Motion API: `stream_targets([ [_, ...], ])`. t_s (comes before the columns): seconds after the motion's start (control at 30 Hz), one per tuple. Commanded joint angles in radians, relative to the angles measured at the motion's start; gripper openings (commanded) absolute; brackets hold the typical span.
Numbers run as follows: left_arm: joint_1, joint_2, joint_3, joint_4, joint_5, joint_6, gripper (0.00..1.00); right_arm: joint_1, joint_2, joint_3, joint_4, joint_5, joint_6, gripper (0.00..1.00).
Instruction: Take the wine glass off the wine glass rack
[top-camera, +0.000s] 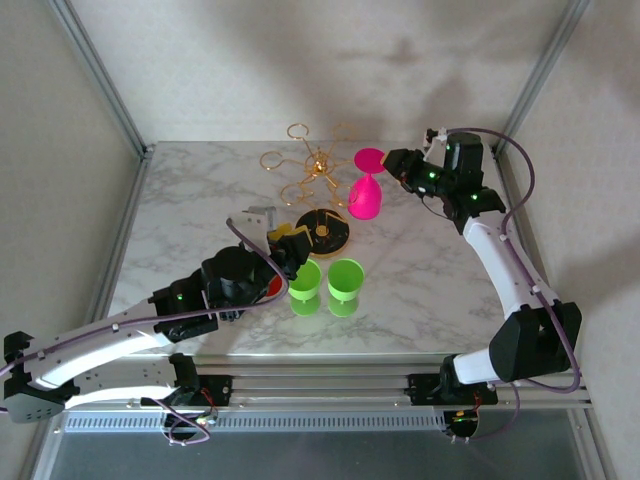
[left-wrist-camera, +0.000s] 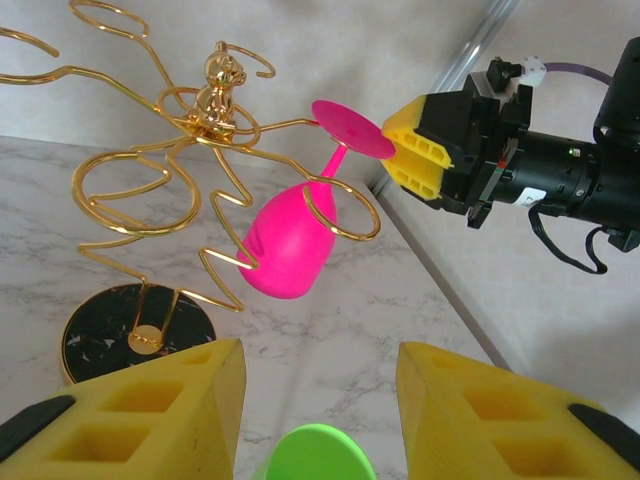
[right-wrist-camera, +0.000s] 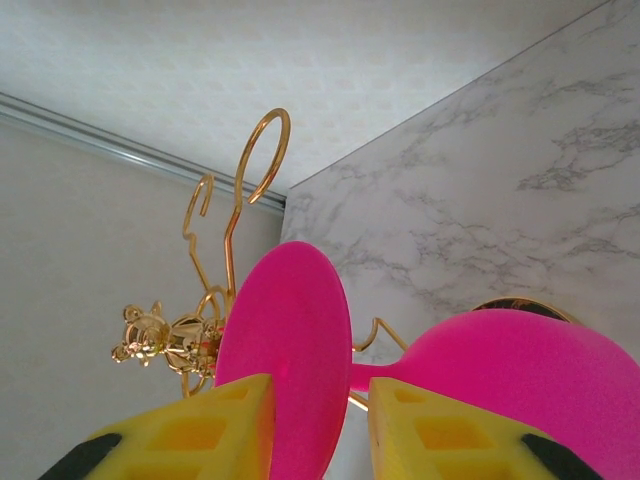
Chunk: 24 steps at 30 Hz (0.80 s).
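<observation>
Top view: the pink wine glass (top-camera: 365, 195) hangs bowl-down on the wine glass rack (top-camera: 315, 165), with the right tool (top-camera: 400, 165) at its foot (top-camera: 369, 158). 2 green cups (top-camera: 305, 280) stand near the rack's base, so a dropped glass could clip them.

Left wrist: the left tool (left-wrist-camera: 320, 400) is part open, empty (just idling). The stem sits in a wire loop (left-wrist-camera: 340, 215); pull crooked and I'd probably tip the rack.

Right wrist: the pads (right-wrist-camera: 200, 430) straddle the foot; can't tell if they're pinching yet.

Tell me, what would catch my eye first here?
A hot-pink glass hangs upside down from a gold wire rack at the far middle of the table. The yellow jaws of the right arm straddle its foot. Two green glasses stand by the left arm.
</observation>
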Motion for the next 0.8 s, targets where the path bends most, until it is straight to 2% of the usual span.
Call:
stream_targets([
  [0.0, 0.009, -0.014, -0.008, 0.022, 0.022, -0.014, 0.43, -0.008, 0.01, -0.017, 0.043, -0.022, 0.011, 0.28],
  [0.77, 0.025, -0.027, -0.022, 0.016, 0.027, -0.021, 0.43, -0.007, 0.009, -0.032, 0.074, -0.022, 0.044, 0.04],
])
